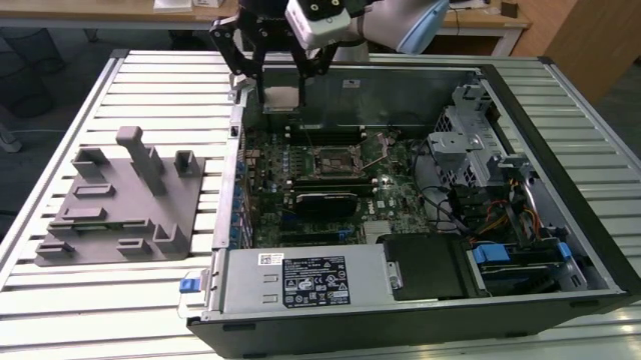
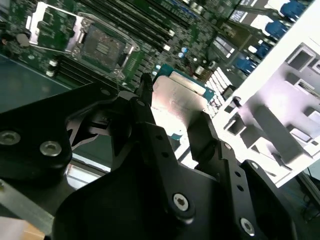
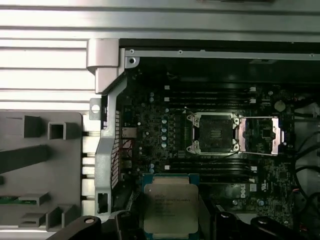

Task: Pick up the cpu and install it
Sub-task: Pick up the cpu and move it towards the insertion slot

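**Held aloft: the cpu [image 3: 170, 205] over an open computer case [image 1: 401, 322]**

On the slatted table [image 1: 90, 300], the computer case lies open, motherboard [image 1: 395, 191] bared. Above it the end effector [image 1: 282, 91] hangs off to one side of the open socket [image 3: 214, 132] — clamped on the cpu's edges.
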Controlling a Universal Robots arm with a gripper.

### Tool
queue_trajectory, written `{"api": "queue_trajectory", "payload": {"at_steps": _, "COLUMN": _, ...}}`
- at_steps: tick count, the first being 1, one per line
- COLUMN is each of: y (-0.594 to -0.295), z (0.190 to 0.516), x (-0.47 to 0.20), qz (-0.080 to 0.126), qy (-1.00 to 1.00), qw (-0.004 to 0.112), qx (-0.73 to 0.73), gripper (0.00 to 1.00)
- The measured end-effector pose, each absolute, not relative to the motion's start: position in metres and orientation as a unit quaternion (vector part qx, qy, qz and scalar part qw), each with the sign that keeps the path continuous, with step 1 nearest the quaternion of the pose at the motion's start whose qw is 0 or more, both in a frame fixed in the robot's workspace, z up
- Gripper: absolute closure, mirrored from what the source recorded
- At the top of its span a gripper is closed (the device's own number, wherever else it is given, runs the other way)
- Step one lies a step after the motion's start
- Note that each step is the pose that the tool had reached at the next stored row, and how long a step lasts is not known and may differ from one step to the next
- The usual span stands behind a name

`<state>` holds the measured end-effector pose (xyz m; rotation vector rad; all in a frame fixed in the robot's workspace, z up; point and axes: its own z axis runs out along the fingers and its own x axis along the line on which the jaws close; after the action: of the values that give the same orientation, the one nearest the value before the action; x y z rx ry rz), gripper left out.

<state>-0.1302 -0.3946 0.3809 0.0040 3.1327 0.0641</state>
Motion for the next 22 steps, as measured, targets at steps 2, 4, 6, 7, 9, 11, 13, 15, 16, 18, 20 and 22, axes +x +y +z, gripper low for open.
{"api": "queue_trajectory", "payload": {"at_steps": 2, "y": -0.394, "z": 0.381, "x": -0.121, "qz": 0.02, "qy": 1.0, "qw": 0.004, "qx": 0.001, "gripper": 0.47}}
{"api": "queue_trajectory", "payload": {"at_steps": 4, "y": -0.394, "z": 0.381, "x": -0.112, "qz": 0.02, "qy": 1.0, "qw": 0.004, "qx": 0.001, "gripper": 0.47}}
{"api": "queue_trajectory", "payload": {"at_steps": 6, "y": -0.394, "z": 0.381, "x": -0.104, "qz": 0.02, "qy": 1.0, "qw": 0.004, "qx": 0.001, "gripper": 0.47}}
{"api": "queue_trajectory", "payload": {"at_steps": 7, "y": -0.394, "z": 0.38, "x": -0.1, "qz": 0.02, "qy": 1.0, "qw": 0.004, "qx": 0.001, "gripper": 0.47}}
{"api": "queue_trajectory", "payload": {"at_steps": 9, "y": -0.391, "z": 0.38, "x": -0.093, "qz": 0.02, "qy": 1.0, "qw": 0.004, "qx": 0.001, "gripper": 0.47}}
{"api": "queue_trajectory", "payload": {"at_steps": 11, "y": -0.386, "z": 0.38, "x": -0.089, "qz": 0.02, "qy": 1.0, "qw": 0.004, "qx": 0.001, "gripper": 0.47}}
{"api": "queue_trajectory", "payload": {"at_steps": 13, "y": -0.381, "z": 0.379, "x": -0.084, "qz": 0.02, "qy": 1.0, "qw": 0.004, "qx": 0.001, "gripper": 0.47}}
{"api": "queue_trajectory", "payload": {"at_steps": 15, "y": -0.375, "z": 0.379, "x": -0.079, "qz": 0.02, "qy": 1.0, "qw": 0.004, "qx": 0.001, "gripper": 0.47}}
{"api": "queue_trajectory", "payload": {"at_steps": 16, "y": -0.373, "z": 0.379, "x": -0.076, "qz": 0.02, "qy": 1.0, "qw": 0.004, "qx": 0.001, "gripper": 0.47}}
{"api": "queue_trajectory", "payload": {"at_steps": 18, "y": -0.369, "z": 0.378, "x": -0.07, "qz": 0.02, "qy": 1.0, "qw": 0.004, "qx": 0.001, "gripper": 0.47}}
{"api": "queue_trajectory", "payload": {"at_steps": 20, "y": -0.365, "z": 0.378, "x": -0.066, "qz": 0.02, "qy": 1.0, "qw": 0.004, "qx": 0.001, "gripper": 0.47}}
{"api": "queue_trajectory", "payload": {"at_steps": 22, "y": -0.362, "z": 0.377, "x": -0.063, "qz": 0.02, "qy": 1.0, "qw": 0.004, "qx": 0.001, "gripper": 0.47}}
